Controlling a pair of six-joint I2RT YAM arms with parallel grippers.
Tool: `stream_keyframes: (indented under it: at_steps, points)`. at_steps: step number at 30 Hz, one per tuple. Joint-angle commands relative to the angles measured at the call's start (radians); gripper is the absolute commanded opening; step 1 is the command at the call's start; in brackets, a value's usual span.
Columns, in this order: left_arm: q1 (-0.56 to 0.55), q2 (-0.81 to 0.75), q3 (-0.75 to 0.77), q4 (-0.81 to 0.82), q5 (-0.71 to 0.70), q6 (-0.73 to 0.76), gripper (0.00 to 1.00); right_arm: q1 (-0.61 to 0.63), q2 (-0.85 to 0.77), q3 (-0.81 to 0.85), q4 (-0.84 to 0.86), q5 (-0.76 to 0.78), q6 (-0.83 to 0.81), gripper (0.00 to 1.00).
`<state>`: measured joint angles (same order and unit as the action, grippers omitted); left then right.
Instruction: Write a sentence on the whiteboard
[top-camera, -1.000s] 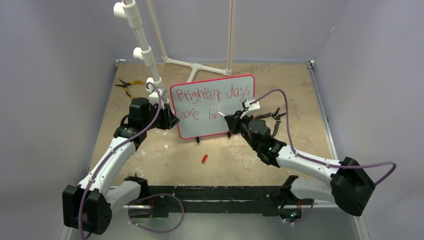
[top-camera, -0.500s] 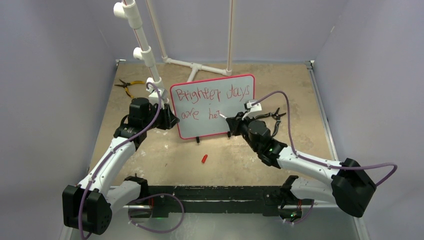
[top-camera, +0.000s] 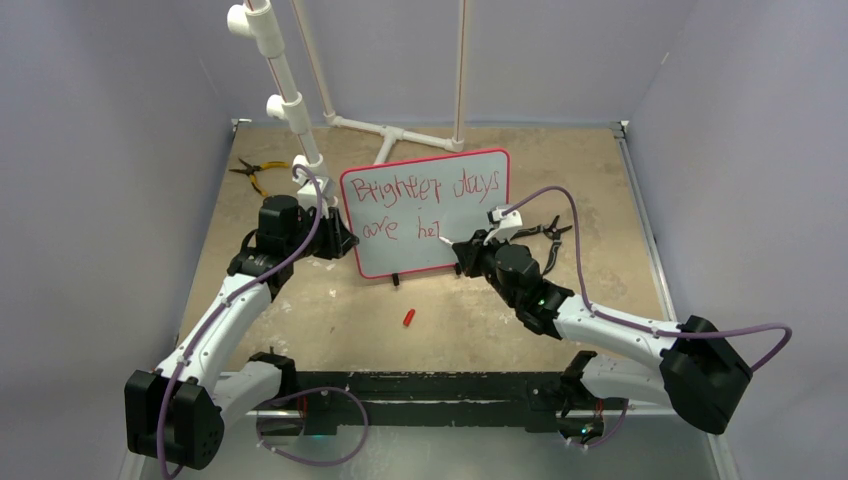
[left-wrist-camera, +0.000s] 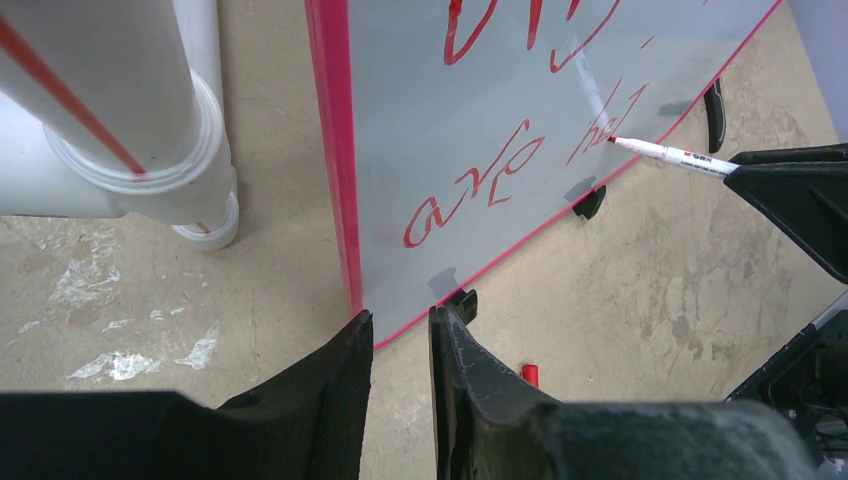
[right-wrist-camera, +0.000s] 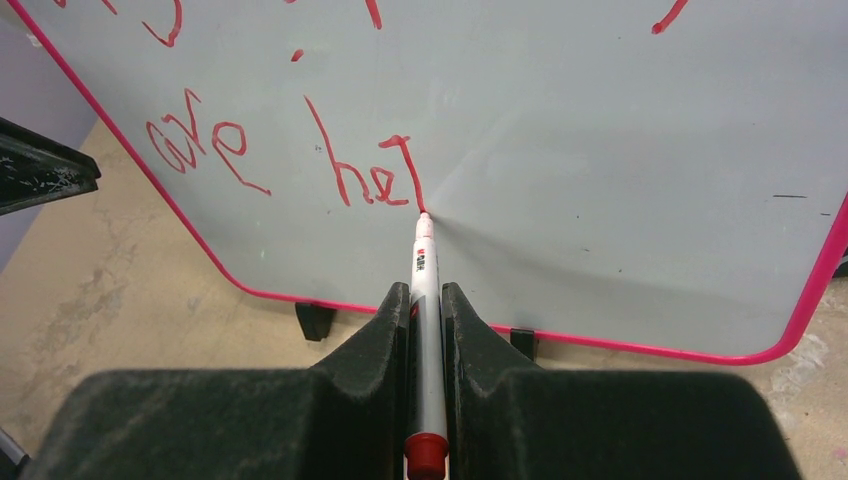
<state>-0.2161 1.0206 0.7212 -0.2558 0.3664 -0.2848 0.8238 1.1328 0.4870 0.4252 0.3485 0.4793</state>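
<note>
The whiteboard (top-camera: 425, 255) stands upright at mid-table, red-framed on black feet. The sentence (top-camera: 425, 187) reads "Brighter days" above "are he" plus a fresh stroke. My right gripper (top-camera: 465, 248) is shut on a white marker (top-camera: 447, 241) with its red tip touching the board at the foot of that stroke; the right wrist view shows the marker (right-wrist-camera: 427, 310) between my jaws (right-wrist-camera: 426, 292) and the lettering (right-wrist-camera: 370, 180). My left gripper (top-camera: 340, 238) is part open and empty by the board's left edge, fingertips (left-wrist-camera: 362, 325) at the frame.
A red marker cap (top-camera: 408, 318) lies on the table in front of the board. Yellow-handled pliers (top-camera: 255, 170) lie at the back left, a black tool (top-camera: 550, 232) to the right of the board. A white PVC pipe stand (top-camera: 285, 95) rises just behind my left gripper.
My right gripper has shifted slightly right and down along the board, and the marker has added a stroke after "he". The left arm and board have not moved.
</note>
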Motion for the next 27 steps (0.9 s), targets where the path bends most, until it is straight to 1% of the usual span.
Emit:
stream_keyframes:
  at_steps: [1,9,21,27]
  points:
    - [0.007,-0.013,-0.013,0.025,-0.001,0.007,0.26,-0.006,-0.004,0.024,0.047,0.04,-0.006,0.0]
    - [0.007,-0.012,-0.014,0.024,-0.003,0.009,0.26,-0.006,-0.02,0.039,0.083,0.065,-0.033,0.0]
    - [0.007,-0.011,-0.014,0.025,-0.003,0.009,0.26,-0.006,-0.066,0.017,0.095,0.115,-0.034,0.0]
    - [0.007,-0.011,-0.014,0.025,-0.001,0.009,0.26,-0.006,-0.076,0.005,0.091,0.094,-0.04,0.0]
